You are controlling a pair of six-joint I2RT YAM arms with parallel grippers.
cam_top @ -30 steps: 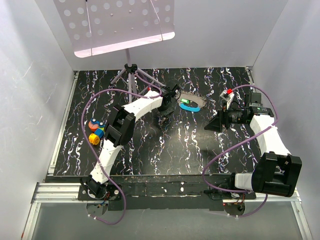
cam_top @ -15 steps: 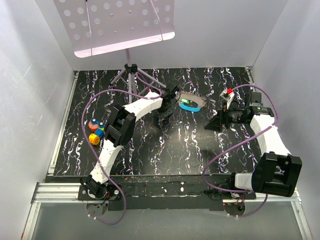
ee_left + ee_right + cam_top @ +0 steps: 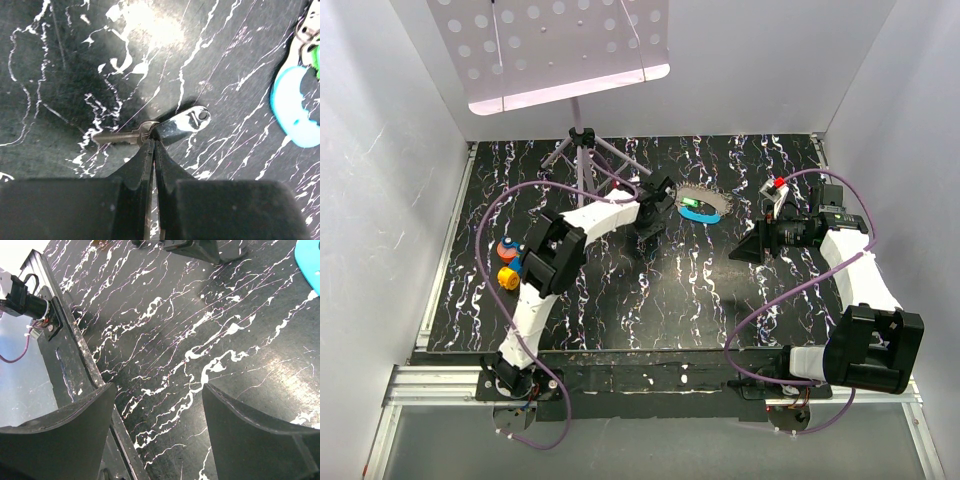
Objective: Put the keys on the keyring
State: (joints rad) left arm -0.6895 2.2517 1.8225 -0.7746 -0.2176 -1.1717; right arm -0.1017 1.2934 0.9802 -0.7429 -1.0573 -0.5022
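Toy caps: a small cluster of red, blue, yellow and orange round plastic pieces sits on the near-left part of the black white-veined marbled mat, beside the left arm's elbow.
Right gripper: its black fingers are spread wide with only bare mat between them. It hovers right of centre, well apart from the keyring and pointing left.
Left gripper: its black fingers are pressed together with only a thin slit between them. The tips touch the key where blade meets head, and I cannot tell if they actually grip it.
Key: one flat dull-grey metal key lies on the mat mid-table, with its blade to the left and its shiny holed head to the right. No other key shows.
Keyring: a bright blue curved plastic band with a green piece and a grey-brown loop lies just right of the key, close but not touching.
Stand: a tripod at the far edge carries a perforated white plate.
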